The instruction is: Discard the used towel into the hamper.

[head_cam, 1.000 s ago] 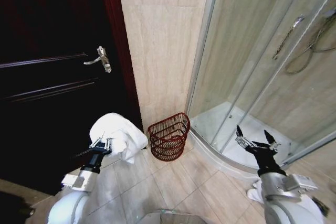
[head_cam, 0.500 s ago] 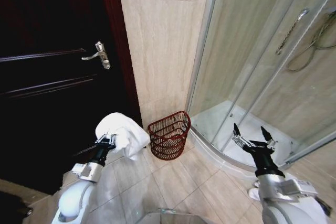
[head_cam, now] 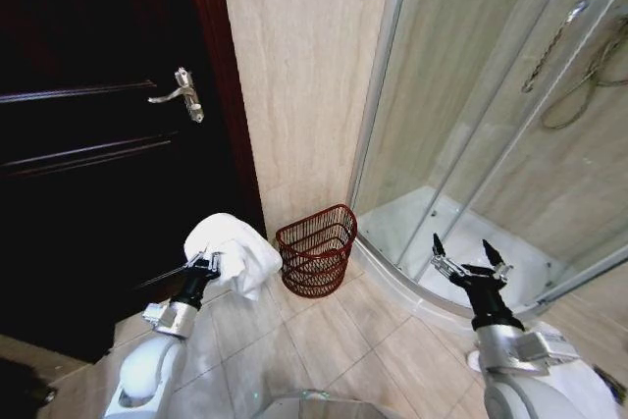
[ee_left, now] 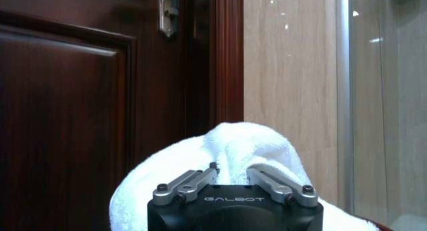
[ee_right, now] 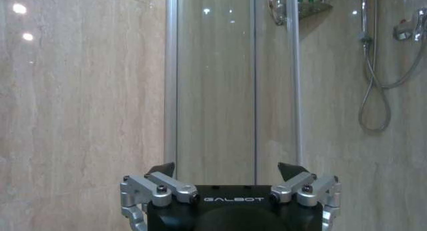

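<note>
Jaws of left gripper [head_cam: 209, 262] clamp white fluffy towel [head_cam: 232, 251] beside dark red-brown woven hamper [head_cam: 316, 250]; right gripper [head_cam: 459, 256] jaws apart, near glass shower enclosure [head_cam: 491, 125].

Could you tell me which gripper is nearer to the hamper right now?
The left gripper, shut on the white towel, is just left of the hamper. The open right gripper is farther right, by the shower enclosure.
</note>
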Controlling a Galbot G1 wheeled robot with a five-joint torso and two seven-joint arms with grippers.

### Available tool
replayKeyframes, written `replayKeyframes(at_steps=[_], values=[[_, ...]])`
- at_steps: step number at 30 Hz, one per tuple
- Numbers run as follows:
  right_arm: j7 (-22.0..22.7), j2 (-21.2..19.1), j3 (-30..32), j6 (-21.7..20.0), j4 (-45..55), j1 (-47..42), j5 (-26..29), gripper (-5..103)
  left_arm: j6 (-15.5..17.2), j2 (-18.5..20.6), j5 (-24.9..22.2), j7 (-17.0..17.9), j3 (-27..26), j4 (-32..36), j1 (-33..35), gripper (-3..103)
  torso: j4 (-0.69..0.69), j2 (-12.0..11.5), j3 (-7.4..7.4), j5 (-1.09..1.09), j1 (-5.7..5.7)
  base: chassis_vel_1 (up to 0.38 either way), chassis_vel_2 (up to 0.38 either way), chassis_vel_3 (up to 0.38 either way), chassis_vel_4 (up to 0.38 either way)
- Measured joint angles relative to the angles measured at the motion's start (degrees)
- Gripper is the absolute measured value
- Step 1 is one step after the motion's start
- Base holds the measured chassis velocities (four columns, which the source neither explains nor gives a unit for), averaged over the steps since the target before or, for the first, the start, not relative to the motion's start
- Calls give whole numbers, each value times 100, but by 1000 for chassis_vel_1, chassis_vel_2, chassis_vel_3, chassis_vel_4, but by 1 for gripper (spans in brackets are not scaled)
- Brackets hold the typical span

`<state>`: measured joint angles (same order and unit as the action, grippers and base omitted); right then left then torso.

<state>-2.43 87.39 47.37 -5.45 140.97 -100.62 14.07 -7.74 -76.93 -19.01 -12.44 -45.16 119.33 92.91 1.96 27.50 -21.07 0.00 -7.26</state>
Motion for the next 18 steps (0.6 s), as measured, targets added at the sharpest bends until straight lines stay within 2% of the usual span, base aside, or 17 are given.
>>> replayKeyframes(at_steps=[18], values=[[107,38,53,176,-35,-106,59,100,-194,-73,151,-132,2,-122,4,5,0,-391,247,0,145,0,0,0,0]])
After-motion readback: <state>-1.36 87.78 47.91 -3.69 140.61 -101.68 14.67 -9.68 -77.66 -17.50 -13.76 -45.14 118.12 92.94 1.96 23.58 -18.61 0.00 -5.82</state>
